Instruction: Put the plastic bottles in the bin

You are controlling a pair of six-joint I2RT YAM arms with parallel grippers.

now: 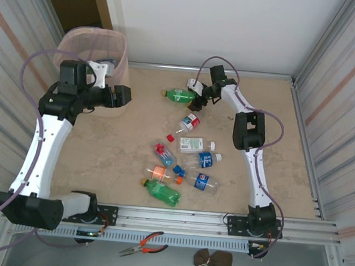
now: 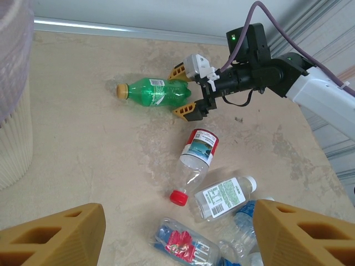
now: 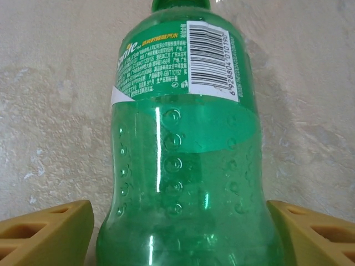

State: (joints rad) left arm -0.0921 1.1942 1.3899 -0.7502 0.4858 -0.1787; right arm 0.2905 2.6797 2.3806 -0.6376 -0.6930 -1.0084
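Bin (image 1: 124, 65) is standing at the table's far left corner, pink liner over its rim. I cannot tell what is inside it.

Right gripper (image 1: 198, 98) is reaching to the far edge. Its fingers are spreading wide on either side of a green bottle (image 1: 180, 95) lying on its side, cap pointing toward the bin. In the right wrist view the fingers (image 3: 50, 233) are flanking the bottle's lower body (image 3: 183, 138); whether they are touching it I cannot tell.

Left gripper (image 2: 177, 238) is hovering beside the bin, fingers partly apart, holding nothing.

The other bottles are lying loose mid-table, toward the near edge, among them a red-capped clear bottle (image 2: 195, 160), a white-capped clear bottle (image 2: 224, 197), and a second green bottle (image 1: 161, 192).
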